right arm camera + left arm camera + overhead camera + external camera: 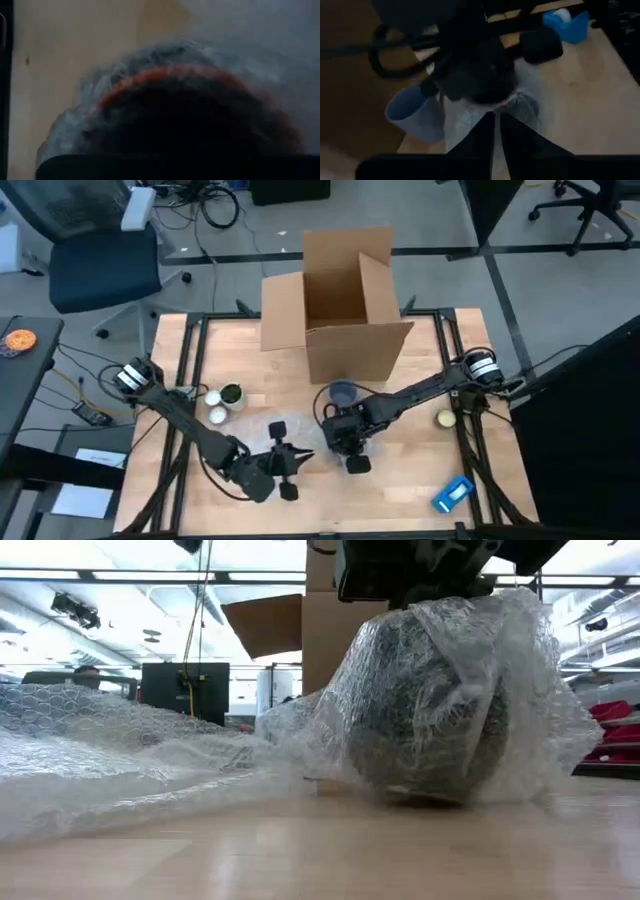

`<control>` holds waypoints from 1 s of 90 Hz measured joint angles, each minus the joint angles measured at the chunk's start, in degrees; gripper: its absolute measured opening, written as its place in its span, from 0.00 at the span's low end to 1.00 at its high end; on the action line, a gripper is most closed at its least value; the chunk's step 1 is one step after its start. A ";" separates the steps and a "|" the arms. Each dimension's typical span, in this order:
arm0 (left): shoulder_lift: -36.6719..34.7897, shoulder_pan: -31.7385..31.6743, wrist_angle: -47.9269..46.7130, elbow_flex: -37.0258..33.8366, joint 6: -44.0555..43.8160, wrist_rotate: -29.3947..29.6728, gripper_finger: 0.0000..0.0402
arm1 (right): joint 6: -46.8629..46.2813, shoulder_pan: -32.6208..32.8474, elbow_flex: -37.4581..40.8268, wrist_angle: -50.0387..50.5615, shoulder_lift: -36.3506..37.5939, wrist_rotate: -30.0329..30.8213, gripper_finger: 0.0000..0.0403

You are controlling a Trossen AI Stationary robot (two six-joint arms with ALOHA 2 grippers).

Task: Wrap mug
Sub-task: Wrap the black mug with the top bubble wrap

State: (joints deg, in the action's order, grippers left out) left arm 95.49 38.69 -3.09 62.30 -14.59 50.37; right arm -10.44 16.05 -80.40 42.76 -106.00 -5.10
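A dark mug stands on the table near its middle, covered in clear bubble wrap that trails off flat to one side. In the right wrist view the mug's orange rim shows through the wrap. My right gripper sits directly on top of the mug, and its body hides what it does there. My left gripper is above the table just left of the mug, nearly shut, clear of the wrap. My left gripper has nothing between its two fingers, close beside the mug. It comes in nearly level from the table's left. The wrap lies slack on the table below the fingers; one layer or several, I cannot tell.
An open cardboard box stands at the far middle, with a blue mug in front of it. Two small cups are at the left, a pale ball at the right, and a blue tape dispenser at the near right.
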 joint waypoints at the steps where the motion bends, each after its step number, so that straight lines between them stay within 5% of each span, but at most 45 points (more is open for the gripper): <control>1: 0.19 0.01 -0.05 0.00 -0.03 -0.01 0.04 | -0.01 -0.02 0.01 0.05 0.33 0.00 0.00; 38: 1.85 -0.06 -0.14 0.00 -0.70 -0.06 0.04 | -2.28 2.25 -0.07 -0.08 11.50 -0.40 0.00; 66: 2.33 -0.12 -1.23 0.04 -4.56 -2.27 0.04 | -1.97 4.60 -0.12 -4.23 5.77 -5.18 0.00; 90: 10.16 -1.17 2.05 0.04 -8.24 -8.35 0.04 | -1.84 2.93 -0.22 -6.32 -0.26 -5.40 0.00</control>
State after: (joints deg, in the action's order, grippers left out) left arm 105.65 37.52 -1.04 62.35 -22.83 42.02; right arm -12.27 18.98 -80.62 36.45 -106.26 -10.50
